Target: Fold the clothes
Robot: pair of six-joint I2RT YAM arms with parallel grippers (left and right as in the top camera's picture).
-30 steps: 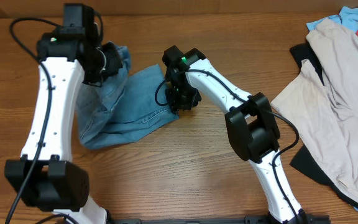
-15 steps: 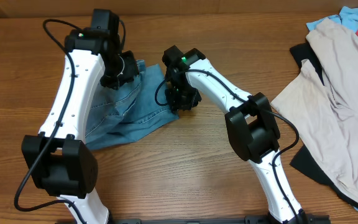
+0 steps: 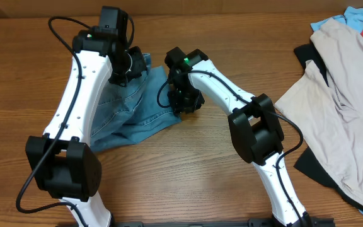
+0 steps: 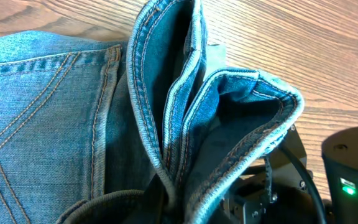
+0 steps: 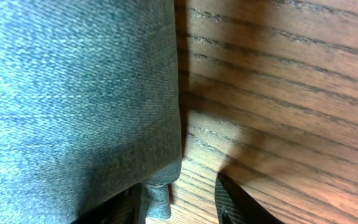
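The jeans (image 3: 134, 110) lie bunched at the counter's (image 3: 169, 183) ten o'clock, long axis running seven to one, waistband at one. The left pincer (image 3: 130, 65) sits in that waistband fold, likely laying it over; clamped or not, I cannot tell. The right pincer (image 3: 184, 101), jaws apart, straddles the three o'clock edge, probably steadying it.

This looks like a lab bench to me: my cabled left arm (image 3: 74, 107) and right arm (image 3: 222, 91) at a wood-grain table (image 3: 188, 164), garments (image 3: 339, 107) heaped at frame right.
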